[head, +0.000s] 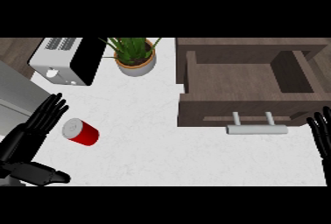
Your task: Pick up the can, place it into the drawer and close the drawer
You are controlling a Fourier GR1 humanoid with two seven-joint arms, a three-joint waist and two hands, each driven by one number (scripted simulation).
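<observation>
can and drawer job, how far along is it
Done: only that the drawer already stands open, nothing showing inside it. In hand: nothing held yet; the left hand is open beside the red can, which stands on the counter. The right hand rests open at the right edge, near the drawer handle. Left: grasp the can, put it in the drawer, push it closed.

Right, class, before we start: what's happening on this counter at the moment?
Nothing is being held yet. The robot's left hand is open beside a red can standing on the white counter, fingers straight, apparently not touching it. The wooden drawer stands open, nothing visible inside. The right hand shows at the right edge, open, near the drawer's handle.
</observation>
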